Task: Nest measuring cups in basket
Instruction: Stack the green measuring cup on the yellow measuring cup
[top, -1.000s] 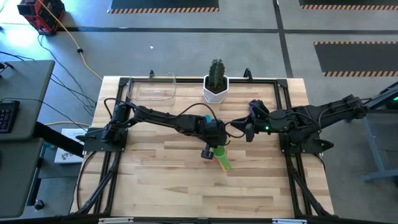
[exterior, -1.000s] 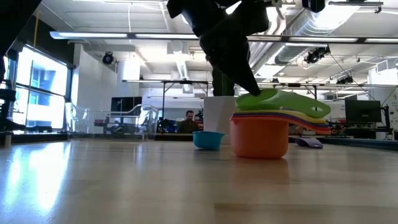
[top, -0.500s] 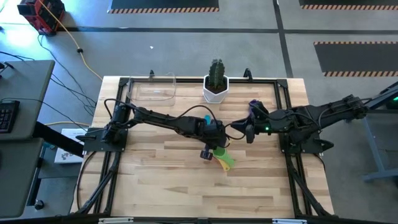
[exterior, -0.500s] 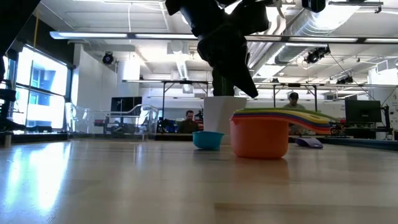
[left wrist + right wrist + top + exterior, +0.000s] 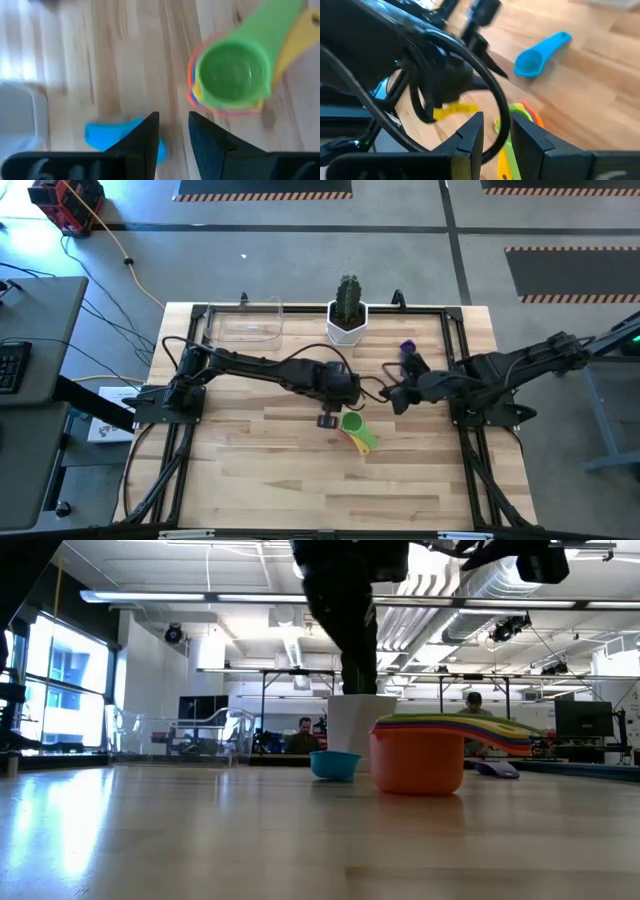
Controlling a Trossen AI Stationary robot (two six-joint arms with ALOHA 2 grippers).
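- A stack of small plastic measuring cups [image 5: 354,429] sits near the middle of the wooden table [image 5: 250,480]. The bottom cup is orange [image 5: 417,762] and the top one is green [image 5: 232,75].
- The stack is in front of the white pot with the cactus [image 5: 347,313], a good way off from it.
- The left gripper [image 5: 327,420] is just beside the stack. Its two dark fingers [image 5: 141,142] are a little apart and hold nothing.
- A light blue plastic scoop [image 5: 538,53] lies alone on the table, between the stack and the cactus pot.
- A small purple scoop [image 5: 406,347] lies further off, to the right of the cactus pot.
- The right gripper [image 5: 397,397] hangs near the stack on its other side. Its fingers [image 5: 470,137] have a small gap and nothing is in it.
- The clear plastic basket [image 5: 250,322] stands to the left of the cactus pot, well apart from the stack. I see no cups in it.
- I think the green cup is now in place, so the stacking is partly done.
- Next, I think a gripper must pick up the light blue scoop and drop it bowl-down into the stack. It is small, so the grab must be neat.
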